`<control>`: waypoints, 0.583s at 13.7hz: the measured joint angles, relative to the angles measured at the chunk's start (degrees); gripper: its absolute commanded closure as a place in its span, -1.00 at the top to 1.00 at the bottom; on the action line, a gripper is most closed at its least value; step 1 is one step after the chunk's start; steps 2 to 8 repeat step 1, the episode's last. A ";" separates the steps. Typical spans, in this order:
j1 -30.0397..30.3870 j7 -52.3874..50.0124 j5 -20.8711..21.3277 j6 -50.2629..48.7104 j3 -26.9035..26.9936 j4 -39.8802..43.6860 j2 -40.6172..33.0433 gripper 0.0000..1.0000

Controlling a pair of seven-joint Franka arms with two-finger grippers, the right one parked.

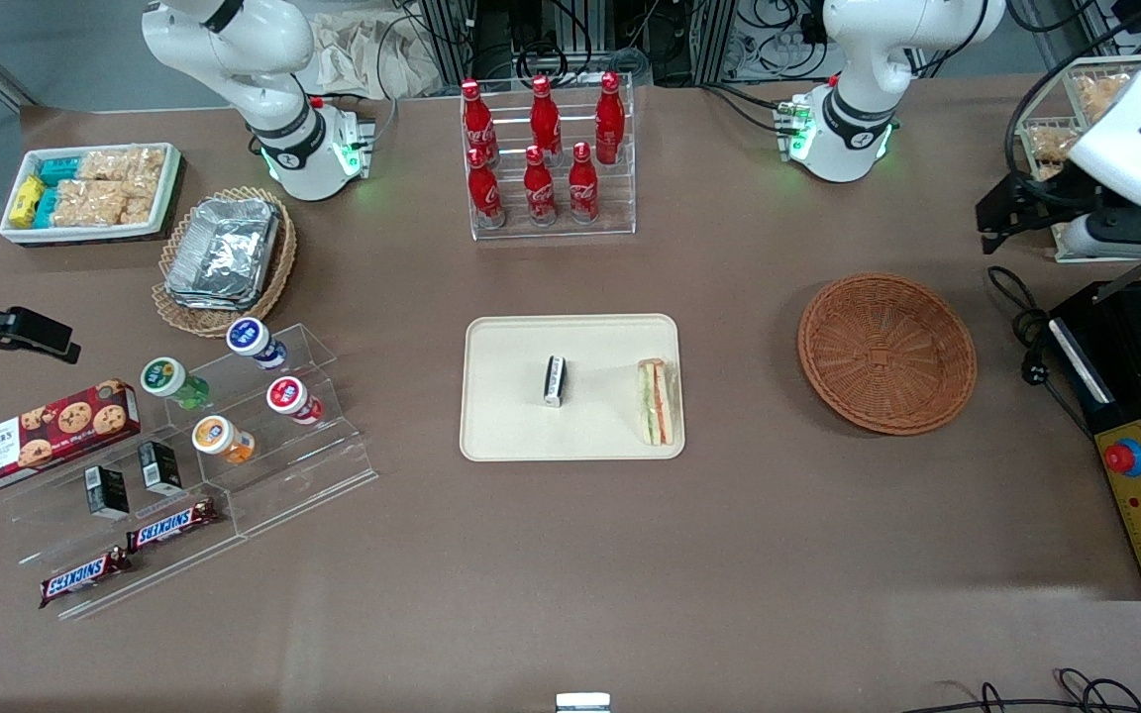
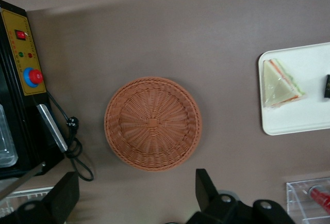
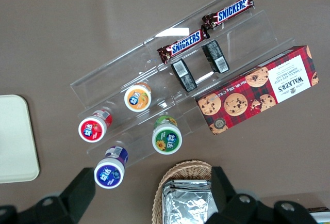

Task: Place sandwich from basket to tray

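Observation:
The sandwich [image 1: 658,401], a triangular wedge with green and orange layers, lies on the cream tray [image 1: 511,436] at the tray's end nearest the basket; it also shows in the left wrist view [image 2: 280,83]. The reddish-brown wicker basket [image 1: 885,354] is empty, as the left wrist view [image 2: 152,123] shows. My left gripper [image 1: 1001,213] hangs high above the table toward the working arm's end, farther from the front camera than the basket. In the left wrist view the gripper [image 2: 135,188] is open and empty, its fingers [image 2: 206,188] wide apart.
A small black-and-white packet [image 1: 555,380] lies mid-tray. A black machine with a red button [image 1: 1140,495] and a cable [image 1: 1026,327] sit beside the basket. A cola bottle rack [image 1: 546,158] stands farther back. Snack stands and a foil-container basket [image 1: 224,257] lie toward the parked arm's end.

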 measured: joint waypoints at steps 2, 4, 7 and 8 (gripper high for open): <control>0.33 0.76 -0.01 0.01 0.04 -0.06 0.38 1.00; 0.33 0.76 -0.01 0.01 0.04 -0.06 0.38 1.00; 0.33 0.76 -0.01 0.01 0.04 -0.06 0.38 1.00; 0.33 0.76 -0.01 0.01 0.04 -0.06 0.38 1.00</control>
